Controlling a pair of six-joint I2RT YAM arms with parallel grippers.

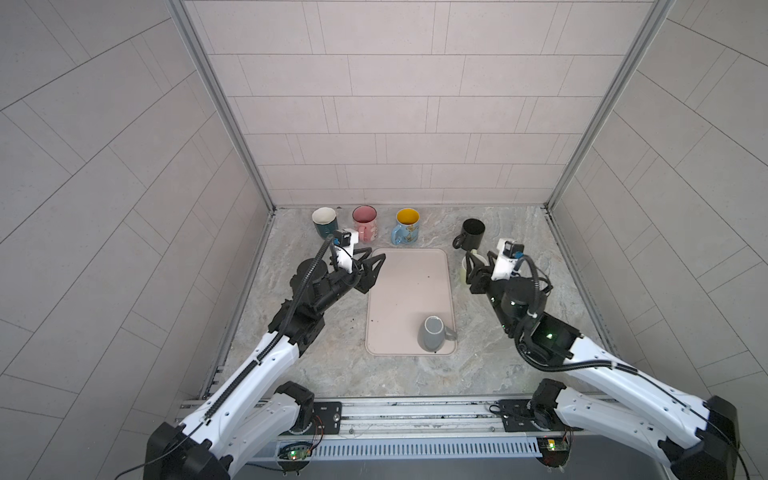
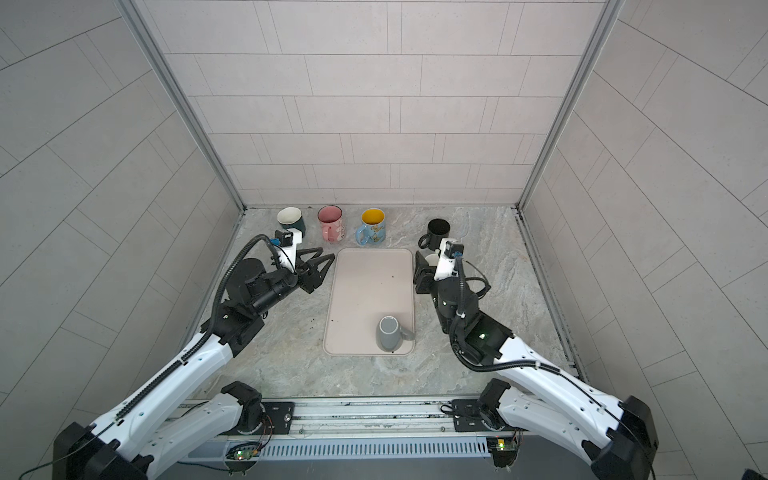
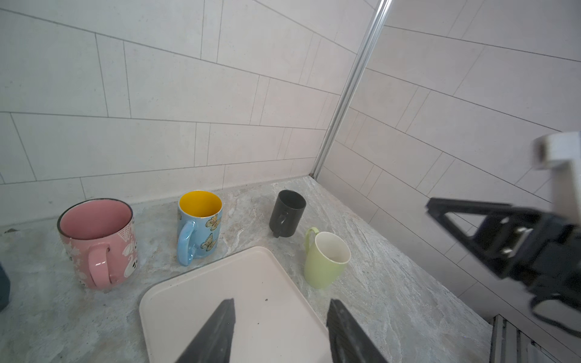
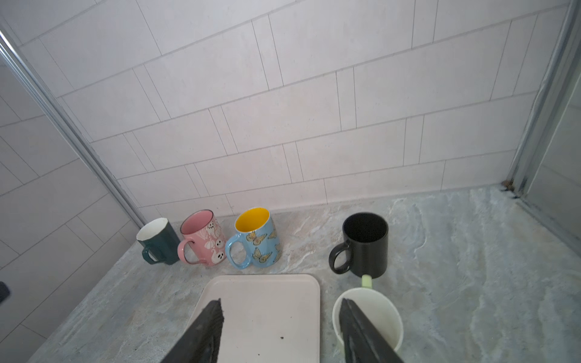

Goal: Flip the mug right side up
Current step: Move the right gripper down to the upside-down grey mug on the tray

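A grey mug (image 1: 432,334) (image 2: 389,334) stands at the tray's (image 1: 407,291) front right corner, handle to the right, apparently bottom up. A pale green mug (image 4: 377,311) (image 3: 327,261) stands upright on the counter just right of the tray. My right gripper (image 4: 280,301) (image 1: 478,259) is open over it. One finger reaches over the mug's mouth and the other hangs over the tray, gripping nothing. My left gripper (image 3: 281,301) (image 1: 376,254) is open and empty over the tray's far left corner.
Along the back wall stand a dark teal mug (image 1: 324,222), a pink mug (image 1: 365,222) and a blue butterfly mug (image 1: 406,226), all upright. A black mug (image 1: 473,232) stands upright just behind the green one. Tiled walls close in both sides.
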